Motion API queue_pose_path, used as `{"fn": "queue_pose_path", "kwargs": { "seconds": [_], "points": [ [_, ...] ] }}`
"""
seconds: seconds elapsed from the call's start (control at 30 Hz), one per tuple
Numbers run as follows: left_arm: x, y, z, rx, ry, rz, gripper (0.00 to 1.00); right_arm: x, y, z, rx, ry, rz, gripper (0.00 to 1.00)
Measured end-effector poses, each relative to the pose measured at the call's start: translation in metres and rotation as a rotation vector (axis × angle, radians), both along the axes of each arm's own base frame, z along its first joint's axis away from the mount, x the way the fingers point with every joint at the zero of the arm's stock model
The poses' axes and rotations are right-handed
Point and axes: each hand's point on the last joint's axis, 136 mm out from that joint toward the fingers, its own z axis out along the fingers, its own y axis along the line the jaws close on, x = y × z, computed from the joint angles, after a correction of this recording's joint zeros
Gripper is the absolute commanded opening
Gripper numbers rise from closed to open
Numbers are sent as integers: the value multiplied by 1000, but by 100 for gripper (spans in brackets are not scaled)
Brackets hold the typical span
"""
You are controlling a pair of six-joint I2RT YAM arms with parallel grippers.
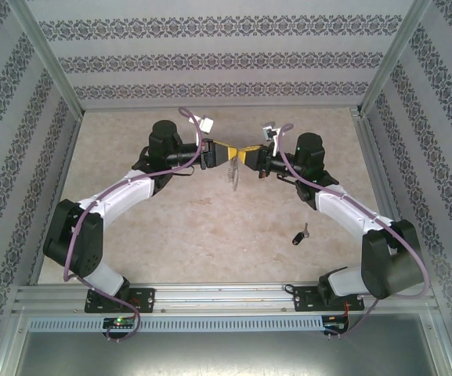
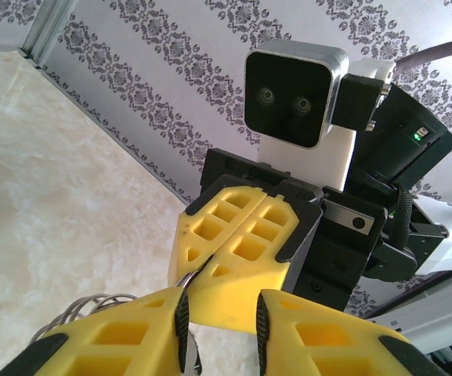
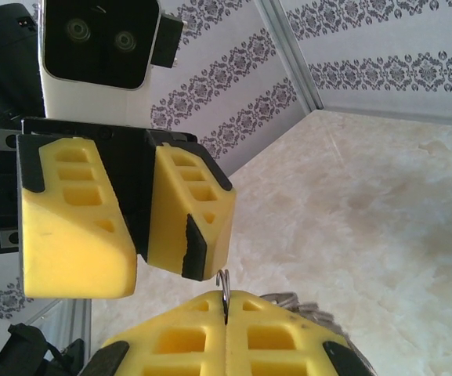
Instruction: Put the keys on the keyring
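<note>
Top view: both arms meet nose to nose at table centre. The keyring hangs at 6 o'clock under the point where left gripper and right gripper meet, and the key lies on the table at 4 o'clock from them, well apart and untouched. Risk: only the left arm is free to fetch the key, and if you release the right gripper the ring drops. Left wrist: left gripper is partly open with nothing clamped that I can see. The right gripper tip pokes into its gap, and the keyring coils out at 8 o'clock. Close the left now and you likely pinch the right's fingertips, not the wire. I can't tell whether its left pad touches the wire. Right wrist: right gripper is fully closed, nipping the keyring wire at the very tips, with the wire end sticking up at 12 o'clock. The left gripper sits just above at 11 o'clock, jaws parted. That hold is thin, so my guess is any sideways nudge from the left makes the wire pivot or slip out. Keep the moves small.
</note>
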Motion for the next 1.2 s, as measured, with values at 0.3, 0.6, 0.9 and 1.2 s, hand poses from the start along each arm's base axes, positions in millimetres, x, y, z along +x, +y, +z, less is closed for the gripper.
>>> {"fn": "queue_pose_path", "kwargs": {
  "seconds": [0.3,0.6,0.9,1.2],
  "points": [
    [3,-2,-11,1,24,-2,38,1,-1,-1,3,6,-5,0],
    [6,-3,-14,-18,39,0,38,0,-1,1,8,1,-2,0],
    [10,-5,-16,-48,58,-2,32,-1,-1,1,14,14,6,0],
    [11,-7,-13,-73,58,-15,19,0,0,-1,13,19,8,0]
  ]
}}
